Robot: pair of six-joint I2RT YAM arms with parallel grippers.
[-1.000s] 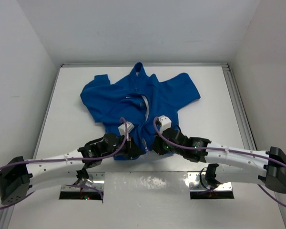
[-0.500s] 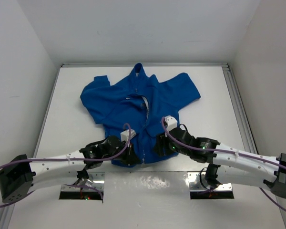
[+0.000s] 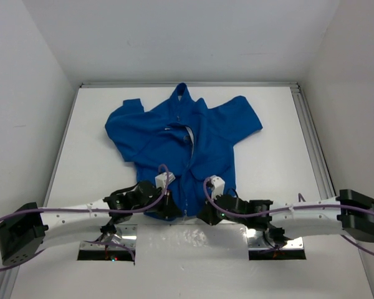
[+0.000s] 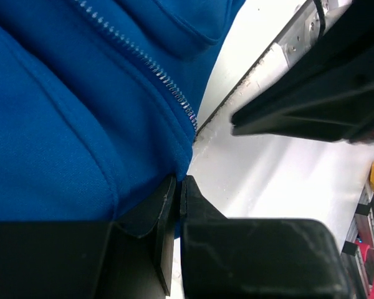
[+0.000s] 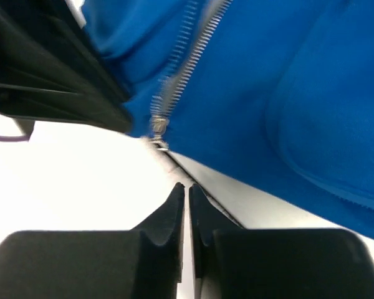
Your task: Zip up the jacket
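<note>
Item 1: the jacket (image 3: 193, 124). Royal blue, lying front-up on the white counter (image 3: 274, 156). The collar is at the far side, the short sleeves are spread to either side, and the hem is at the near edge, just ahead of my two arms. The front gapes a little below the collar, showing a pale strip.

Item 2: the zipper (image 4: 143, 59). Pale teeth run down the centre front to the hem. A small metal piece (image 5: 158, 128) hangs at the bottom end. It is blurred in the right wrist view, so I cannot tell its exact form.

Item 3: my left claw (image 4: 179, 182). Clenched, with the fingers pressed together at the hem just left of the zipper's lower end. A sliver of blue fabric is pinched between the tips.

Item 4: my right claw (image 5: 186, 187). Clenched with nothing in it, the fingertips meeting over bare counter. It sits near the zipper's bottom end, just short of the hem and not touching it.

Item 5: placement. Both claws are low at the hem, close together, one on each side of the zipper line.
</note>
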